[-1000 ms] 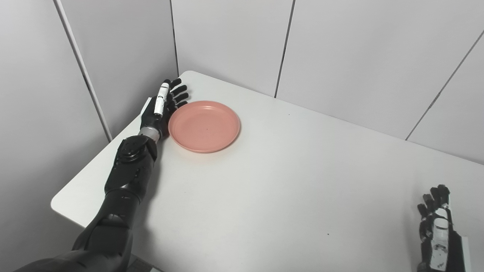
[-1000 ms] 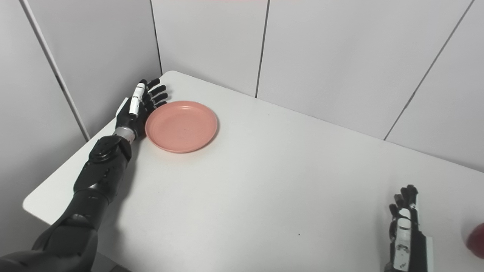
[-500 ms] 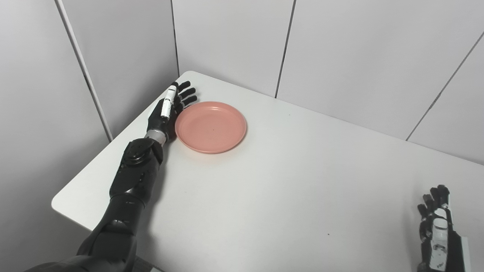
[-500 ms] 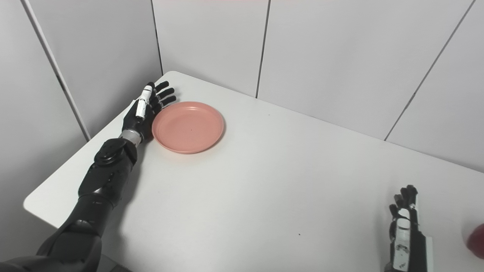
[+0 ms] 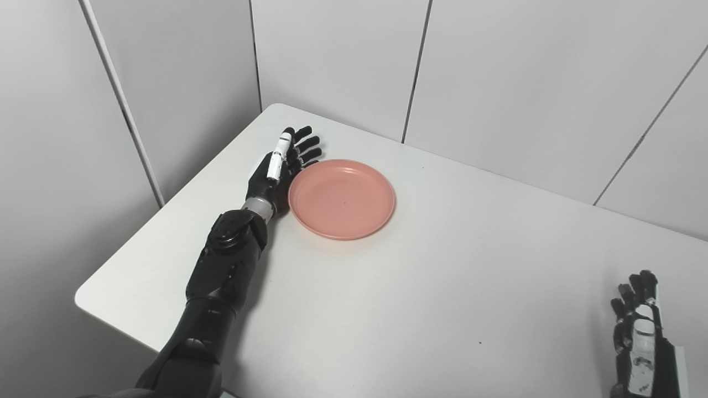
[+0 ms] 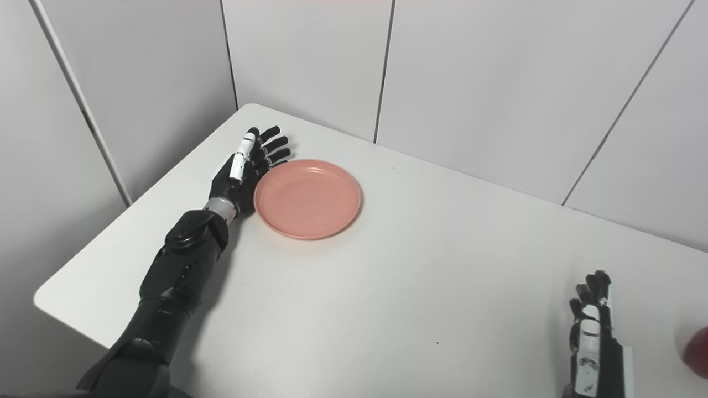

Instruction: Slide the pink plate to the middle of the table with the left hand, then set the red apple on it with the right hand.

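Two black robot hands show over a white table [image 5: 420, 287]. The left hand [image 5: 274, 171] stands on its edge on the far left part of the table. Its fingers [image 5: 303, 149] are straight and a little apart, pointing away toward the back corner. It holds nothing. Its palm side faces the pink plate [image 5: 342, 198] and sits right against the plate's left rim. You cannot see the exact spot where they meet, because the hand stands in front of it.

The pink plate lies flat on the table with nothing in it. It is left of the middle of the table and nearer the back wall than the front edge.

The right hand [image 6: 593, 326] is low in the near right corner of the picture. Its fingers point up and away, close together but not curled on anything. It holds nothing. The bottom edge of the picture cuts off its wrist and arm, so only the top part of the hand shows.

The red apple [image 6: 697, 351] is only a small dark red shape at the right edge of the right eye view, just to the right of the right hand. Most of it is cut off by the picture's edge. It does not show at all in the left eye view.

The left arm [image 5: 221, 276] runs from the bottom edge up to the hand, and its lowest part is cut off too.
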`<move>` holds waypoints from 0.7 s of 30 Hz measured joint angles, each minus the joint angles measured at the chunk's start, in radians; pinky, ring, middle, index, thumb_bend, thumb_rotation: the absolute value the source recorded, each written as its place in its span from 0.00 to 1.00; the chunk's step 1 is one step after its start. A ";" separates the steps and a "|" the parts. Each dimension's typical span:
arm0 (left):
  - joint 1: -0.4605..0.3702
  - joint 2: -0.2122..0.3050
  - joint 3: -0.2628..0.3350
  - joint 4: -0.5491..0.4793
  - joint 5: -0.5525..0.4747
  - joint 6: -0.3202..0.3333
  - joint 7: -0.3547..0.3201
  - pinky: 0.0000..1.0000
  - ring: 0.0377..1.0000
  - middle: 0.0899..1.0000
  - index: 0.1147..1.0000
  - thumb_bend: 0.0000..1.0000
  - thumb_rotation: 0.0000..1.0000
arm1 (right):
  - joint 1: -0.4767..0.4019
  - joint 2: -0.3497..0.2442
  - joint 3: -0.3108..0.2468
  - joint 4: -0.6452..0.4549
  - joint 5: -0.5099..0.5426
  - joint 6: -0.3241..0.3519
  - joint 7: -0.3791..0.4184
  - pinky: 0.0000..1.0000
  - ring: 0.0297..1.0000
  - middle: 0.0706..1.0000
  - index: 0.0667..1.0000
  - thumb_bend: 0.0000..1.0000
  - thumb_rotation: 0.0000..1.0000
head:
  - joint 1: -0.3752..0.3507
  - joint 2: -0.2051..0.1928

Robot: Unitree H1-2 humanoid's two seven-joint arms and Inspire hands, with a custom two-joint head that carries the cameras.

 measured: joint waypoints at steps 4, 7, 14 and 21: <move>0.000 -0.007 -0.004 -0.006 0.001 0.004 0.004 0.86 0.86 0.85 0.83 0.33 1.00 | 0.000 0.001 0.000 0.000 0.001 0.000 0.000 1.00 1.00 1.00 1.00 0.16 1.00 | -0.002 0.003; 0.000 -0.020 -0.006 -0.017 0.006 0.010 0.015 0.85 0.85 0.84 0.82 0.32 1.00 | 0.000 0.002 -0.002 0.000 0.006 0.000 0.001 1.00 1.00 1.00 1.00 0.17 1.00 | -0.003 0.005; 0.000 -0.042 -0.028 -0.035 0.011 0.024 0.020 0.86 0.85 0.85 0.83 0.31 1.00 | 0.000 0.007 -0.002 -0.002 0.010 0.000 0.000 1.00 1.00 1.00 1.00 0.18 1.00 | -0.015 0.012; 0.000 -0.051 -0.053 -0.040 0.012 0.025 0.020 0.85 0.85 0.84 0.82 0.31 1.00 | 0.001 0.009 -0.001 -0.004 0.001 0.000 -0.001 1.00 0.99 1.00 1.00 0.17 1.00 | -0.026 0.020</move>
